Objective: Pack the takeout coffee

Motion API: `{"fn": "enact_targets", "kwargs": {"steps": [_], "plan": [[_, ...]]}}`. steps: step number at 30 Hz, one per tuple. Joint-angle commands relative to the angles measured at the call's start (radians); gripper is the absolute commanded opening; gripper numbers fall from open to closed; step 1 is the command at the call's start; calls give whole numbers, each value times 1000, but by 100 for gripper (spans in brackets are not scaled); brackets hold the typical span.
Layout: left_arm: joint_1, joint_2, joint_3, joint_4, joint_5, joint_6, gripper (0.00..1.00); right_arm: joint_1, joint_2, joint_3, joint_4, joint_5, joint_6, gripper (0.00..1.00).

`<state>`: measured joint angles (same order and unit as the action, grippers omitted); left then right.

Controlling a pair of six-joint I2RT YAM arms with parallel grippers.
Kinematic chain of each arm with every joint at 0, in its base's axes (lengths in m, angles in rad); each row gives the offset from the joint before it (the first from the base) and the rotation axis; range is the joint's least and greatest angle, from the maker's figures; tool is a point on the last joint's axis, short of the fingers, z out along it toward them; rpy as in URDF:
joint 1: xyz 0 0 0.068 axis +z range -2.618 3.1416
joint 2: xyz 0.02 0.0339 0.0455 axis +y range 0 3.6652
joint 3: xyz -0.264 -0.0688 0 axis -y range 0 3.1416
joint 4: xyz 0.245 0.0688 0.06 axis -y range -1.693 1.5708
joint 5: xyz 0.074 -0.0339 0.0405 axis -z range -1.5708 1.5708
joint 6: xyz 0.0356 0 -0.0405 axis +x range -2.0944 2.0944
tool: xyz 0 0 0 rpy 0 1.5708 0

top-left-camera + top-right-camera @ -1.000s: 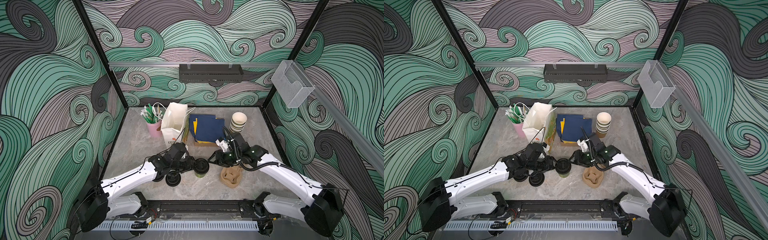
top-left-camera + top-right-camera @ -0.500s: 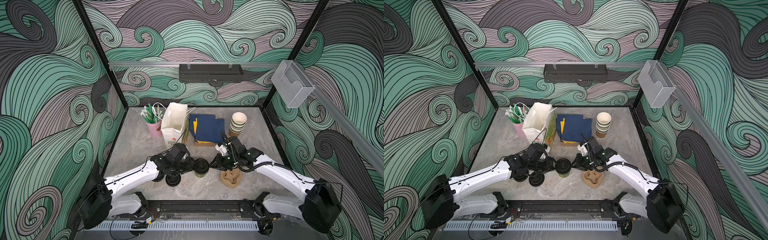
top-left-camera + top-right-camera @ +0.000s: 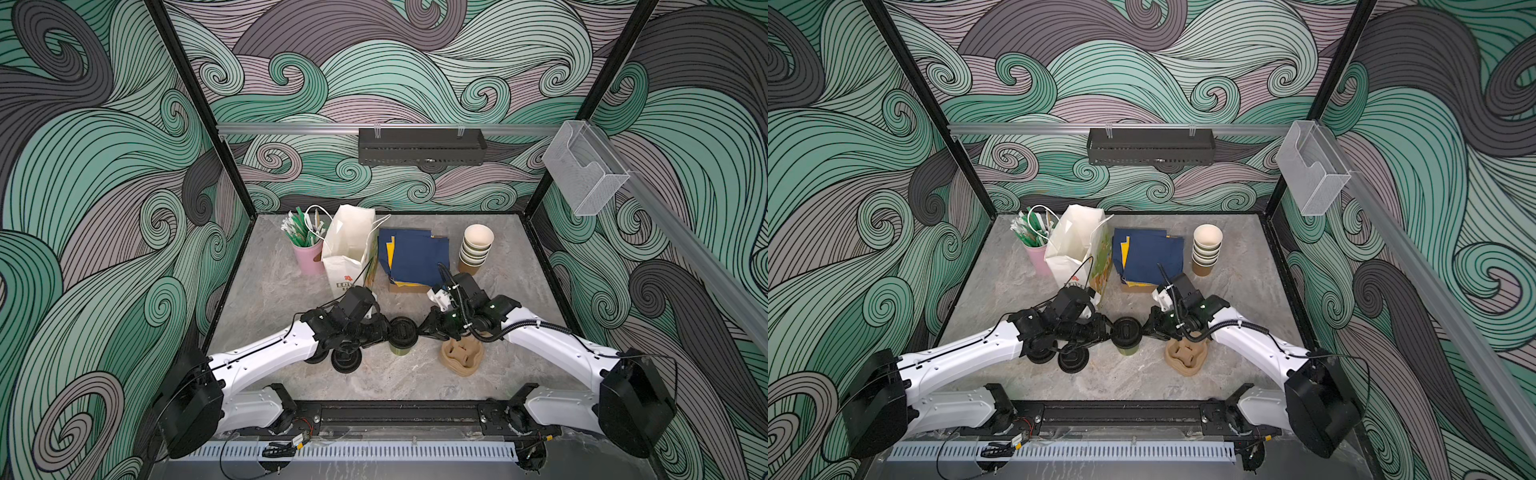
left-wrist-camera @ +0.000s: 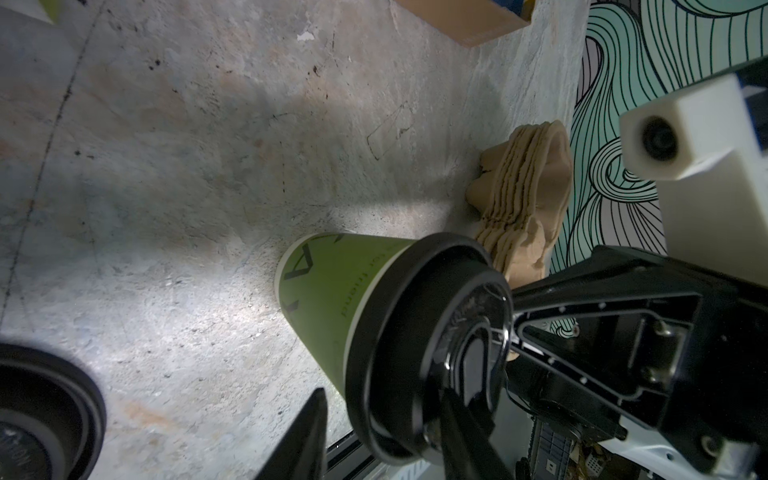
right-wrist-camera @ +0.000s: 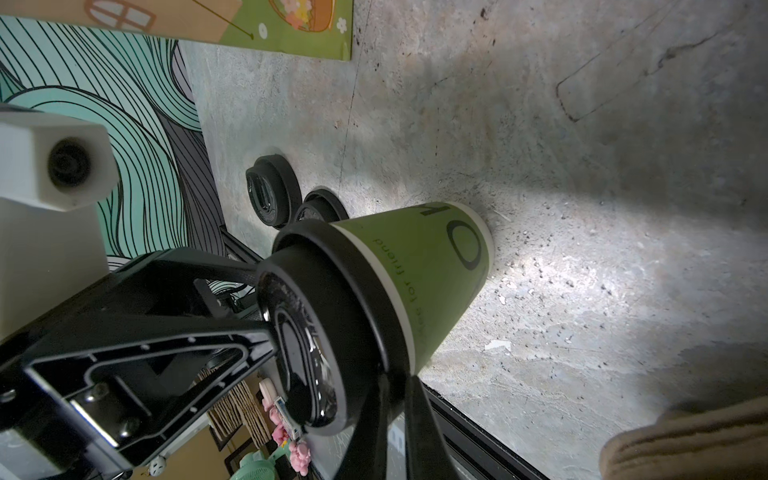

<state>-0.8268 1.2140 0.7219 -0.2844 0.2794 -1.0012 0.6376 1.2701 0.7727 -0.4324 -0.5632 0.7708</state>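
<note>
Jaws of the left gripper [image 3: 385, 330] stand part-open astride the black plastic sip lid [image 3: 404, 329]. The right gripper [image 3: 422, 328], jaws nearly together, pinches its opposite rim. The olive-green paper cup [image 4: 328, 291] beneath stands upright at the middle of the tabletop [image 3: 270, 299], beside a stack of tan moulded-pulp carriers [image 3: 462, 358]. Seating the lid appears to be the step in hand. Next comes a firm grip and a level lift toward the carriers or the white paper bag [image 3: 349, 245].
</note>
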Motion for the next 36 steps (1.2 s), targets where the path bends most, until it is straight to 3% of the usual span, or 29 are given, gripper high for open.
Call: {"fn": "enact_targets", "kwargs": {"steps": [1,19,28,36], "plan": [[0,18,20,-64,-20,17,41,5,24,-30,-11,10,5,10],[0,16,-8,-86,-37,16,39,6,74,-34,-107,64,-30,8],[0,13,-8,-87,-42,12,38,5,-26,17,-29,27,4,14],[1,19,6,-91,-37,18,38,2,-48,35,12,66,34,14]]}}
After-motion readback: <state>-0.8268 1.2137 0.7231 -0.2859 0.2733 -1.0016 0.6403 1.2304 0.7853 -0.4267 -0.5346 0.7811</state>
